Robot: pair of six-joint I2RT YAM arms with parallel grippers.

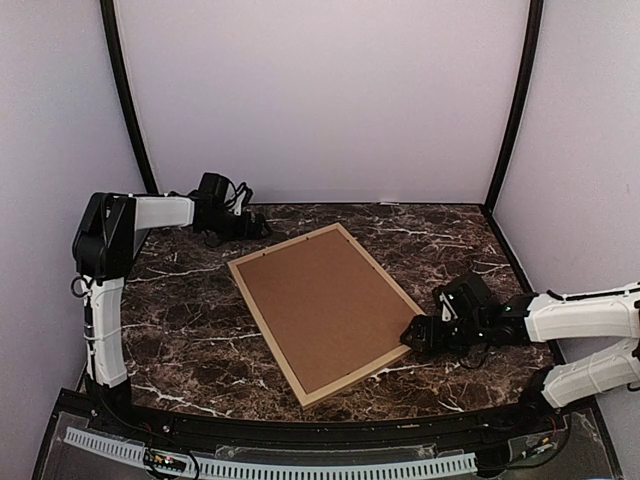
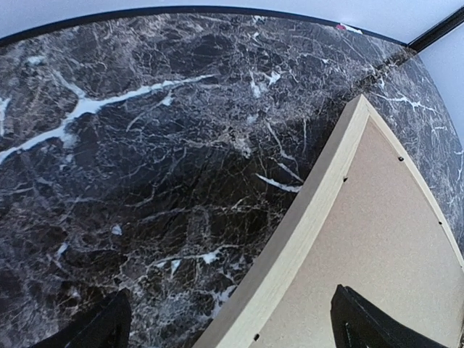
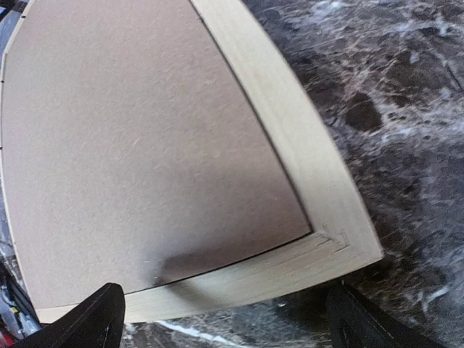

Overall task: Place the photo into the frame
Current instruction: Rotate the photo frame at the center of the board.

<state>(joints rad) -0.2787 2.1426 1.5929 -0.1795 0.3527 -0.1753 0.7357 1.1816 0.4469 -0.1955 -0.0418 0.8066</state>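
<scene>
two arms are mine, bolted at the near edge of the marble table (image 1: pixel 190 330), and both hands are empty. nearest, at about 4 o'clock from the table's middle, my right gripper (image 1: pixel 413 335) reaches in low from the right with its jaws spread wide, its tips just beside the frame's right-hand corner. in my right wrist view the two dark fingers (image 3: pixel 98 322) stand on either side of that corner, and i cannot tell whether they touch the wood. the frame (image 1: pixel 268 330) lies flat in the middle of the table, face down, its long sides running from about 11 o'clock to 5 o'clock. it is thin pale wood, with a mitred joint showing at the corner under my right wrist. inside the wood rim sits the brown backing board (image 1: pixel 325 305), set a little below the rim and filling it from edge to edge. farther off, at about 11 o'clock, my left gripper (image 1: pixel 252 228) hangs by the frame's far corner, jaws also wide apart and gripping nothing. from my left wrist, one finger (image 2: pixel 101 326) shows over bare marble and the other over the backing board, with the frame's long wooden edge passing between them. beyond that corner the table ends at a black rail and plain pale walls (image 1: pixel 320 100).
</scene>
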